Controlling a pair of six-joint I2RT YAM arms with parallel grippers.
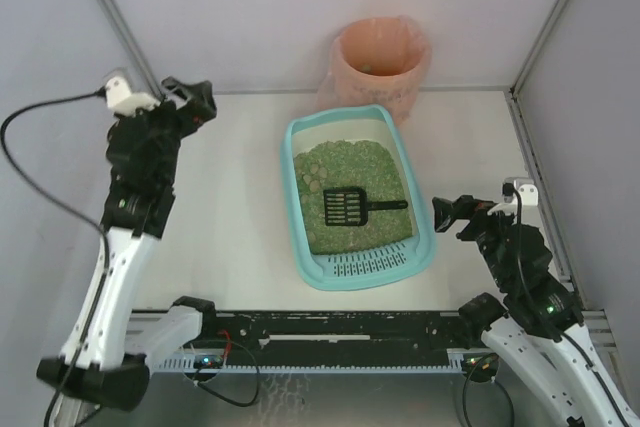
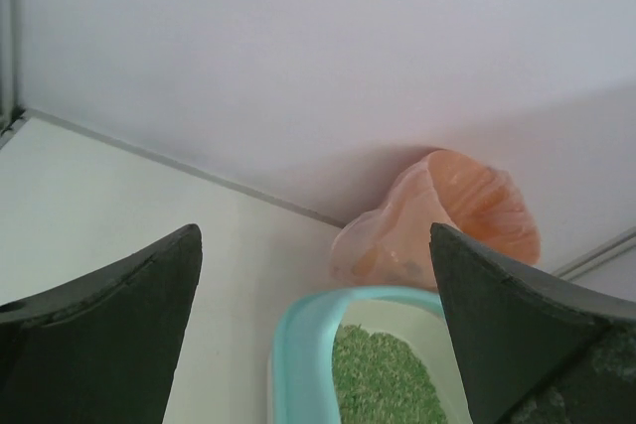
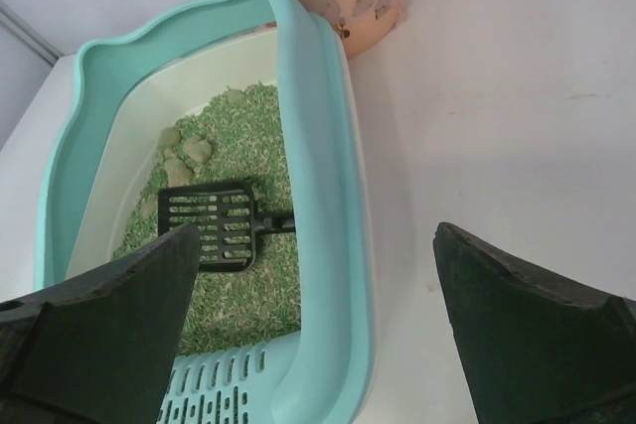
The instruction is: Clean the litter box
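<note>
Your left fingers (image 2: 109, 325) are spread wide and empty, raised over the far left of the table (image 1: 230, 207). The litter box (image 1: 365, 265) sits mid-table, a black slotted scoop (image 1: 348, 207) lying on its green litter (image 1: 345, 159), the pink-bagged bin (image 1: 380, 67) just beyond it. Your right fingers (image 3: 537, 325) gape empty beside its near right corner.

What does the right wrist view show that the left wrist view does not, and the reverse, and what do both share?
Right wrist only: the black scoop lying on the litter, pale clumps and the slotted grate end. Left wrist only: the open mouth of the pink-bagged bin. Both: the litter box, the litter, the bin, and that arm's own open jaws.
</note>
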